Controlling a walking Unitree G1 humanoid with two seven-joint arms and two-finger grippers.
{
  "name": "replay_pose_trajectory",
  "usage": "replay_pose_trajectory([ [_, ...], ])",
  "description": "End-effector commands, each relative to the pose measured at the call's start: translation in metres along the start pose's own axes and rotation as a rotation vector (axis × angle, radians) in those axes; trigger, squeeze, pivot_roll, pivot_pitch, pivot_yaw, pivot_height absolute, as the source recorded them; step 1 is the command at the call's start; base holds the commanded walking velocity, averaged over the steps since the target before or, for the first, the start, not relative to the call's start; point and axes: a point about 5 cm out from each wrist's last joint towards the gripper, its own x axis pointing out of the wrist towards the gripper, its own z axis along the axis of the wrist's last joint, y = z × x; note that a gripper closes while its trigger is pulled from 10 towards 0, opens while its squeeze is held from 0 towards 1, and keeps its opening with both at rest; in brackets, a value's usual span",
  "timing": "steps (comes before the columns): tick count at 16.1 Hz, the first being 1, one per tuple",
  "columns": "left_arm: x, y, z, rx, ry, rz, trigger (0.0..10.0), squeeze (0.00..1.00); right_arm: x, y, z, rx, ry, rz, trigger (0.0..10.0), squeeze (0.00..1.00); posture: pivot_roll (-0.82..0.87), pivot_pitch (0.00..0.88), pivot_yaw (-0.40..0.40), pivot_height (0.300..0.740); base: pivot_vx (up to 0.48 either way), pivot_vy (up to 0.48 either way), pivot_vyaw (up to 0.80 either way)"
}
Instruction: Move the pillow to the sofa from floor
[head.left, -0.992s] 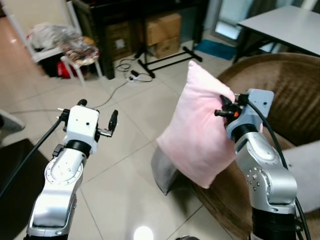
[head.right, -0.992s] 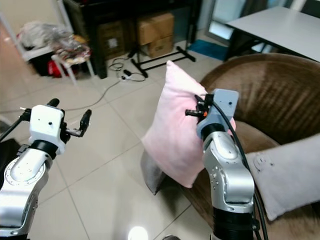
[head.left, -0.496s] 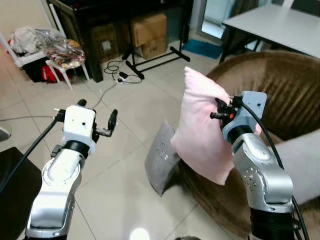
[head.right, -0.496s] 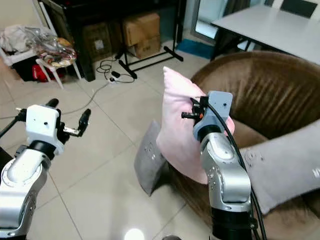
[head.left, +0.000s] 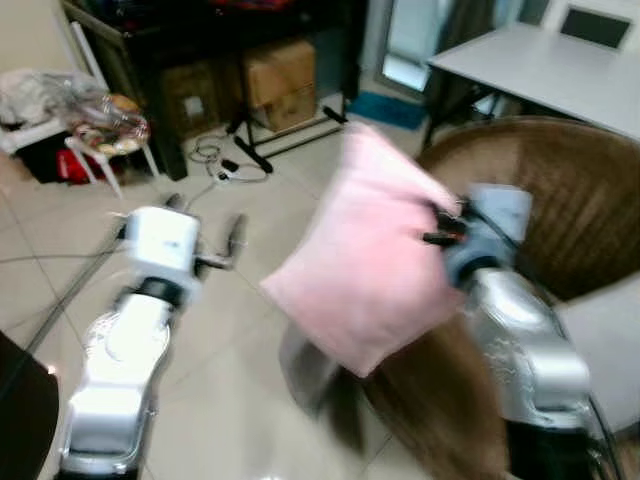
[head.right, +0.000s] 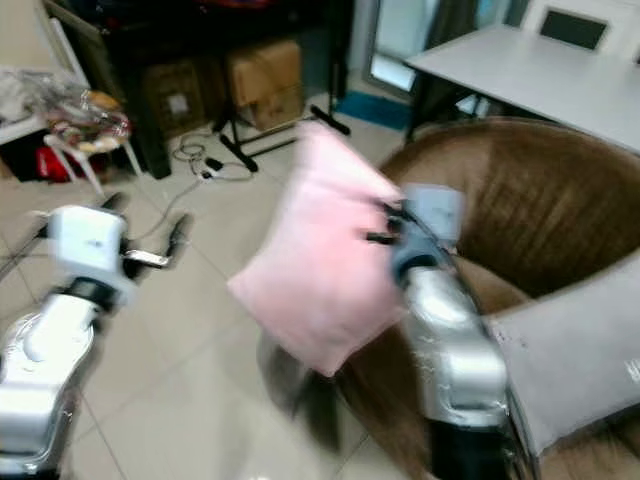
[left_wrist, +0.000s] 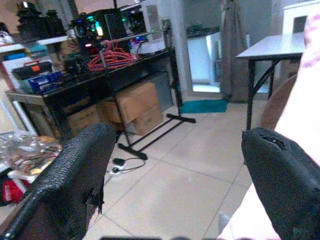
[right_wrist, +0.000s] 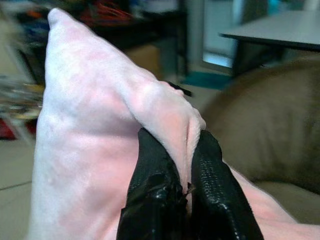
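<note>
- The brown sofa (head.left: 570, 190) curves across my right side, with a grey cushion (head.right: 585, 350) already lying on its seat.
- The pink pillow (head.left: 360, 265) is off the floor and hangs in the air at the sofa's near edge, its long axis tilted; the seat lies just beyond it to the right, so I judge a short carry is left.
- My right gripper (right_wrist: 172, 182) is pinched tight on a fold of the pillow's edge; the head views are too blurred to confirm this.
- My left gripper (left_wrist: 175, 180) is spread wide, holding nothing, raised over the tiled floor (head.left: 240, 400).
</note>
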Motion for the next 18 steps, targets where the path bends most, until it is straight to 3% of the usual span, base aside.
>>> replay_pose_trajectory([
  [1,-0.0041,0.0103,-0.0012,0.019,0.009,0.034,10.0,0.0,0.0017,0.0166,0.0166,0.007,-0.077,0.065,10.0,0.0,-0.06,0.0,-0.006,0.74,0.334,0.0,-0.8],
  [7,-0.0033,0.0077,-0.0024,0.021,0.016,0.013,10.0,0.0,0.0023,0.0118,0.0165,0.017,-0.075,0.037,10.0,0.0,-0.06,0.0,0.001,0.74,0.333,0.0,-0.8],
  [15,-0.0027,0.0058,-0.0047,0.031,0.025,-0.001,10.0,0.0,0.0029,0.0134,0.0172,-0.005,-0.082,0.065,10.0,0.0,-0.06,0.0,0.004,0.74,0.323,0.0,0.0],
  [18,-0.0037,0.0044,-0.0089,0.049,0.059,-0.021,10.0,0.0,0.0057,0.0197,0.0152,-0.04,-0.059,0.101,10.0,0.0,-0.06,0.0,-0.003,0.74,0.0,0.0,0.0],
])
